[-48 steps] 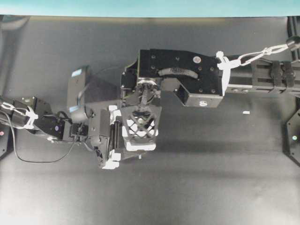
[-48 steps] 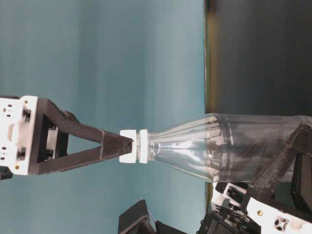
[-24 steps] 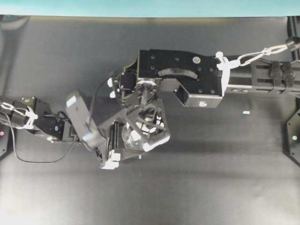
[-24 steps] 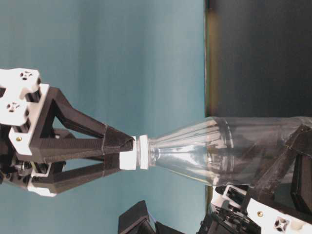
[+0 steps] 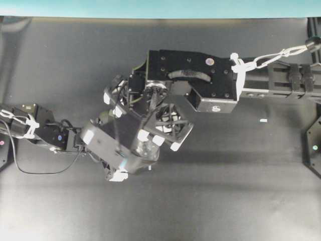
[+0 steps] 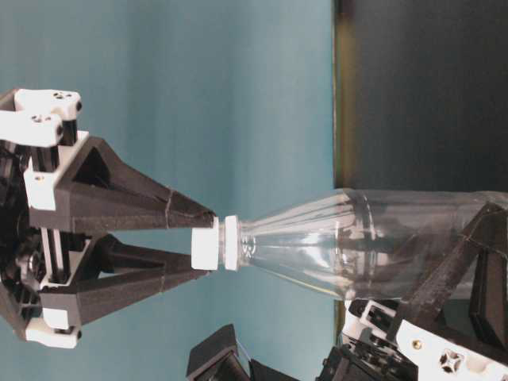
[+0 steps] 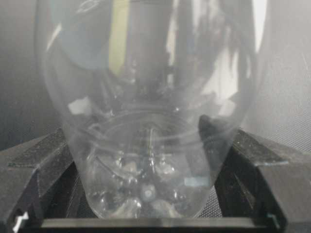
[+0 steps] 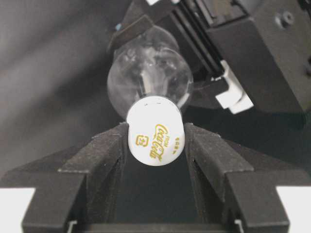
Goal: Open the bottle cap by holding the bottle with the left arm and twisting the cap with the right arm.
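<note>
Right wrist: bottle cap (image 8: 155,137) white w/ gold print.

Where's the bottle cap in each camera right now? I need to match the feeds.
Overhead: hidden under the right pincer.
Table-level: the bottle cap sits left of centre, between the right pincer's fingertips.
Left wrist: not in it; only the bottle body.
Right wrist: centre, printed top facing the camera.
Shared landmark: the clear bottle.
</note>
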Motion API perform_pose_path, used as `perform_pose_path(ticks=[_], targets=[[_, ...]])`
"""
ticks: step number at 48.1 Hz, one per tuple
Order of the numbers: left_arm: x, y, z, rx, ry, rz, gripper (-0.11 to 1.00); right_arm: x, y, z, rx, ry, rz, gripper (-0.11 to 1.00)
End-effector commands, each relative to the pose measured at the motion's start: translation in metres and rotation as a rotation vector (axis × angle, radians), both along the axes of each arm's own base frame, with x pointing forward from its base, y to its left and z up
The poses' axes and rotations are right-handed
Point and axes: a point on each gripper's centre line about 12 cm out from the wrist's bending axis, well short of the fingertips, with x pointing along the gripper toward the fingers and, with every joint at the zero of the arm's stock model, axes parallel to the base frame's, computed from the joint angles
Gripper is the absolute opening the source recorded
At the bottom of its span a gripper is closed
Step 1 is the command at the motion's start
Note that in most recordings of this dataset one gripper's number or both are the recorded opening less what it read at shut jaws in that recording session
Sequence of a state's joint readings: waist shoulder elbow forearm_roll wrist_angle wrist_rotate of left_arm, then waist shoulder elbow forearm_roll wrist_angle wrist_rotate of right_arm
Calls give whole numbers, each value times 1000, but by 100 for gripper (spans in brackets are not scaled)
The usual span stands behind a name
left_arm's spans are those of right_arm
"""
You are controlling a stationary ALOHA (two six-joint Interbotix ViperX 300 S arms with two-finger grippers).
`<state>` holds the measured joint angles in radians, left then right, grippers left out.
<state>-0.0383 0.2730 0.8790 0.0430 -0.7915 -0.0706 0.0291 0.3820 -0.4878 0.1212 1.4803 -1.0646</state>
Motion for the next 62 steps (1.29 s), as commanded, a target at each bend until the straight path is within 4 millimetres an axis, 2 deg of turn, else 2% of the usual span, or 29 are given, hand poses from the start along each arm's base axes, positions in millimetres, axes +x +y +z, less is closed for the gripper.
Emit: perform_pose_path(ticks=[1,35,37,42,45,54,62], targets=[[3,-2,5,3,-19,-8,83,-2,7,14,-6,-39,64,38],[1,-2,1,12,15,-10,83,-3,5,13,-1,-36,50,38],[1,-2,1,12,15,-10,83,-4,5,14,3,-38,44,42],[1,-2,1,12,15,-10,83,-3,6,14,17,-40,-6,70],[0,-2,1,12,15,-10,83,-4,5,17,25,-43,-35,80],[0,-2,1,12,18,-10,83,-13,10,35,146,-50,-125,78],[-1,-1,0,12,19,-9,83,-26,0,60,338,-103,-256,78]])
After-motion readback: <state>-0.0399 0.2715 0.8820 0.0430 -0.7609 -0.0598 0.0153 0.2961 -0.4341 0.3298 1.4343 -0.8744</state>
